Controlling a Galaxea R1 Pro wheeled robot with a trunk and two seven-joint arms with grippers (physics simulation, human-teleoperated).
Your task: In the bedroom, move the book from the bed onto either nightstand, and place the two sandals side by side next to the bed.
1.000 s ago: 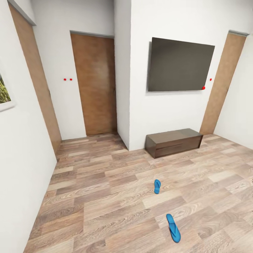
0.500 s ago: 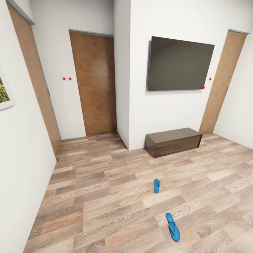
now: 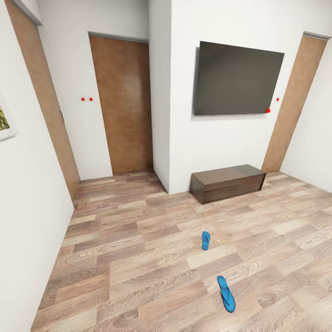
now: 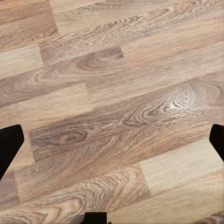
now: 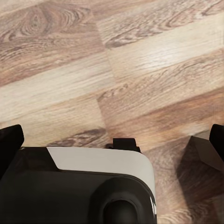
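Note:
Two bright blue sandals lie apart on the wood-plank floor in the head view, one (image 3: 205, 240) farther off and one (image 3: 226, 293) nearer, both right of centre. In the left wrist view my left gripper (image 4: 112, 140) hangs open over bare planks, its dark fingertips (image 4: 8, 142) at the frame's edges with nothing between them. My right gripper (image 5: 112, 140) is open too, above the floor and the robot's own white and black body (image 5: 100, 186). The book, the bed and the nightstand are out of view.
A long low dark-wood bench (image 3: 228, 183) stands against the white wall under a wall-mounted dark screen (image 3: 237, 79). A brown door (image 3: 122, 103) closes a recess at the back left; another brown door (image 3: 293, 101) is at the right. A white wall runs along the left.
The whole head view has shifted slightly, so the camera moved. The sandals keep their places on the floor.

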